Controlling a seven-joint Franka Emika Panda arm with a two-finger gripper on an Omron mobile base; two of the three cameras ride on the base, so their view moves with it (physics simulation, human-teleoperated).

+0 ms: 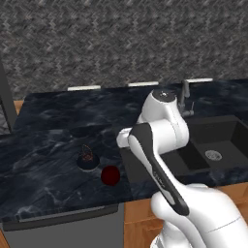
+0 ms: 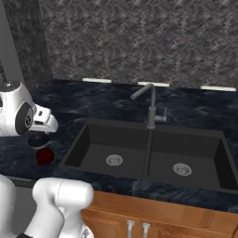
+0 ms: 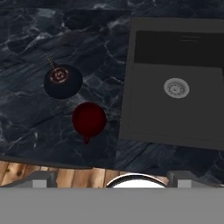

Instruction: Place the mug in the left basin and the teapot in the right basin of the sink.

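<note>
Mug (image 3: 89,119) on counter, apparently well below open pincer (image 3: 112,177).

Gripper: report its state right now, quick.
Gripper: jaws open, holding nothing; it hangs above the counter, with the mug and teapot below it.

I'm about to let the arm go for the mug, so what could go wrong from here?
The mug stands close beside the teapot, so the open gripper may knock the teapot or catch its wire handle. The mug's glossy round wall may slip in the gripper. The mug also stands near the counter front edge, so a nudge may push it off.
</note>
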